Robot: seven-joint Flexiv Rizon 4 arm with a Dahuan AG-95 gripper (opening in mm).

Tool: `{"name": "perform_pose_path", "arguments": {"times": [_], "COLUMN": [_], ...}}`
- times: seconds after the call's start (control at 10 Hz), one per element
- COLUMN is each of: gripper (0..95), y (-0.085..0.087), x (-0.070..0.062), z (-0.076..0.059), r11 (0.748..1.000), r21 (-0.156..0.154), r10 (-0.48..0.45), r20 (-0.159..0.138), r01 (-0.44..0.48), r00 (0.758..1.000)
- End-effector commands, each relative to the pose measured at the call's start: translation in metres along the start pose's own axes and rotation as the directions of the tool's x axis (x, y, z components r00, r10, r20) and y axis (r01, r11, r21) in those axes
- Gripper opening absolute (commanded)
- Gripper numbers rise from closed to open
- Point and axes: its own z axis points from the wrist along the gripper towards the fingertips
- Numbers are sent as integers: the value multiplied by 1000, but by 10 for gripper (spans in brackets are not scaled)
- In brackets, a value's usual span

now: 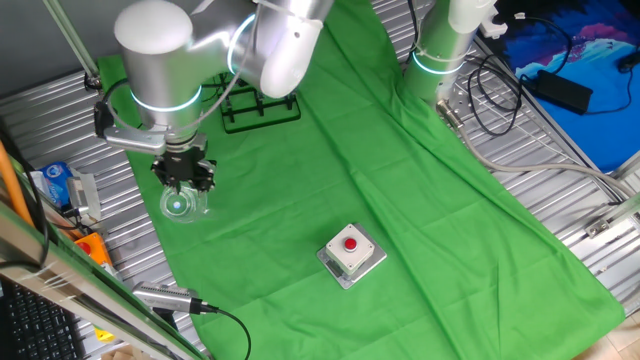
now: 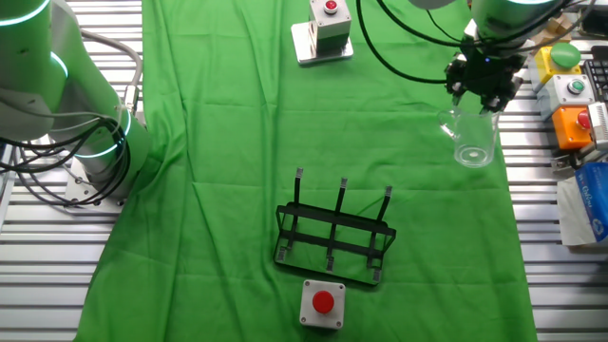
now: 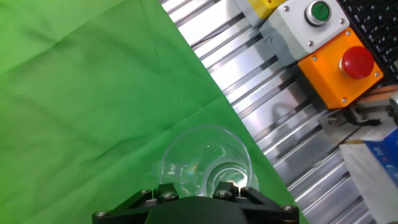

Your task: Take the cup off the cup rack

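The cup [image 1: 181, 204] is a clear glass mug hanging right under my gripper [image 1: 183, 184] near the left edge of the green cloth. In the other fixed view the cup [image 2: 472, 142] sits below the gripper [image 2: 481, 101], which appears shut on its rim. In the hand view I look down into the cup [image 3: 202, 158], just ahead of the gripper body. The fingertips are hidden there. The cup rack [image 1: 262, 105] is a black wire frame that stands bare on the cloth, well away from the cup. It also shows in the other fixed view [image 2: 333, 239].
A grey box with a red button [image 1: 351, 252] stands on the cloth, and a second one [image 2: 323, 302] is near the rack. Orange [image 3: 342, 68] and grey [image 3: 308, 18] button boxes lie on the metal slats beside the cup. A second arm's base [image 1: 440, 50] stands at the back.
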Motion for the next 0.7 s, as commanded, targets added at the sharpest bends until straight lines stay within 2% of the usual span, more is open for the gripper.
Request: {"name": "perform_pose_path", "arguments": {"times": [0.1, 0.5, 0.7], "gripper": [380, 380, 380], "y": [-9, -12, -15], "x": [5, 9, 8], "z": [2, 4, 6], "r11": [997, 996, 991], "r21": [19, 21, 27], "r10": [-70, -86, -131], "r20": [5, 6, -2], "r01": [69, 86, 131], "r00": [998, 996, 991]}}
